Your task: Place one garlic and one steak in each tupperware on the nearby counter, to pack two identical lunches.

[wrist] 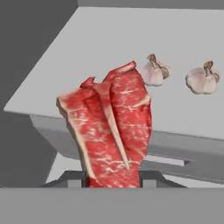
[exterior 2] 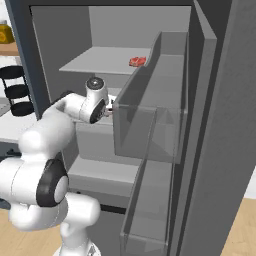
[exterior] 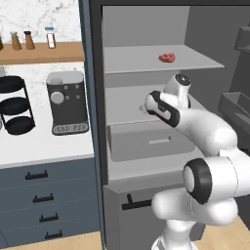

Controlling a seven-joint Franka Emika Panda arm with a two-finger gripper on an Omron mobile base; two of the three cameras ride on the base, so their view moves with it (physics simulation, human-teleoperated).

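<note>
Hand view: raw steak (wrist: 111, 131) held upright in the jaws, which are closed on its lower end; the finger tips show on either side of the meat. Behind it, a grey fridge shelf (wrist: 87, 57) with two garlic bulbs (wrist: 154, 72) (wrist: 202, 79) lying side by side near its right part, apart from each other and not touching the steak.

Left base view: white arm reaches into the open fridge at middle-shelf level; gripper (exterior: 146, 106) is at the shelf front, too small to read the jaws there. A second steak (exterior: 167, 57) lies on the upper shelf (exterior: 141, 61), also seen in the right base view (exterior 2: 137, 61). Left of the fridge, white counter (exterior: 39, 146) over dark blue drawers carries a coffee machine (exterior: 67, 102) and a black tiered rack (exterior: 14, 105).
</note>
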